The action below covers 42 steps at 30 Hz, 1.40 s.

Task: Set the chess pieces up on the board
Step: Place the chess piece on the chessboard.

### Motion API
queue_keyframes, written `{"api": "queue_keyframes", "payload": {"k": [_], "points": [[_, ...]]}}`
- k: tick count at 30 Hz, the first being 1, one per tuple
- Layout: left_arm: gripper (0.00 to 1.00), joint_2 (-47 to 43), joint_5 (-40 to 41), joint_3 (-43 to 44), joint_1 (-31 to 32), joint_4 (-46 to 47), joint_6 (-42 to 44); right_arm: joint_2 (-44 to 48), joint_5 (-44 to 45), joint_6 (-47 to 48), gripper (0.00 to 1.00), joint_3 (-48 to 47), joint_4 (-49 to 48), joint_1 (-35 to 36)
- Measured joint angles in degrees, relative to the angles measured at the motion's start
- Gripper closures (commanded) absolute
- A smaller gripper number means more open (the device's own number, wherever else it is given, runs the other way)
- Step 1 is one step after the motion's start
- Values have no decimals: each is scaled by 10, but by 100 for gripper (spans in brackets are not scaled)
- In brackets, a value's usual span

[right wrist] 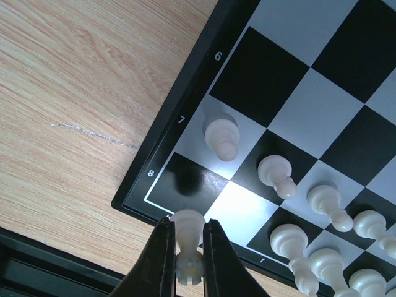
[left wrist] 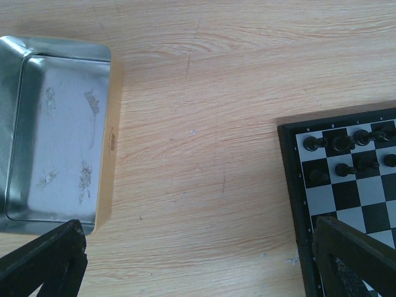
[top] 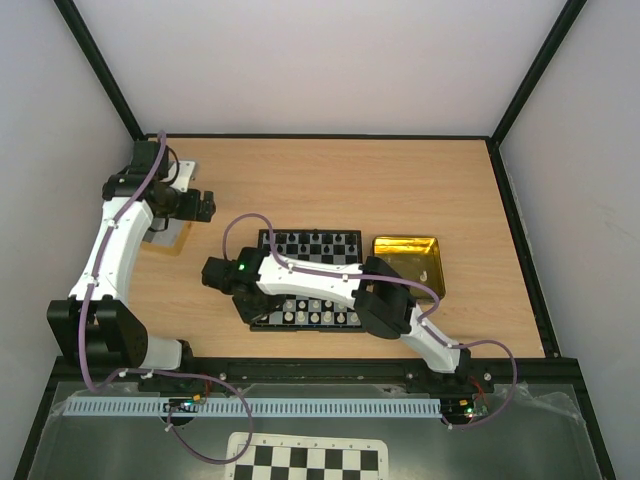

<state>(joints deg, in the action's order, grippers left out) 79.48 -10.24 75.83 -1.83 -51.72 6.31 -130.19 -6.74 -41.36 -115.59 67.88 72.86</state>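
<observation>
My right gripper (right wrist: pixel 185 250) is shut on a cream rook (right wrist: pixel 188 228) and holds it just above the board's near-left corner, over the empty black corner square by the mark 8. The board (right wrist: pixel 183 102) has a black frame; several cream pawns (right wrist: pixel 221 137) and other white pieces (right wrist: pixel 288 240) stand in its two near rows. From above, the right gripper (top: pixel 243 300) hangs over the left end of the board (top: pixel 266 238). My left gripper (left wrist: pixel 198 266) is open and empty over bare table, left of the board (left wrist: pixel 289 179); from above, the left gripper (top: pixel 205 205) sits at the far left.
Black chessmen (left wrist: pixel 346 145) fill the board's far rows. A silver tin (left wrist: pixel 55 136) (top: pixel 165 238) lies left of the left gripper, under the left arm. A gold tin tray (top: pixel 408 262) lies right of the board. A checker sheet (top: pixel 305 462) lies below the arm bases.
</observation>
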Motion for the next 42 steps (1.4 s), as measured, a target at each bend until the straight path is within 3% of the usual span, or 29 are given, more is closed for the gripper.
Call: {"api": "queue_keyframes", "payload": {"k": [42], "points": [[1,0,0,0,-1,0,-1,-4,-17,0,98,12,-26,-1]]}}
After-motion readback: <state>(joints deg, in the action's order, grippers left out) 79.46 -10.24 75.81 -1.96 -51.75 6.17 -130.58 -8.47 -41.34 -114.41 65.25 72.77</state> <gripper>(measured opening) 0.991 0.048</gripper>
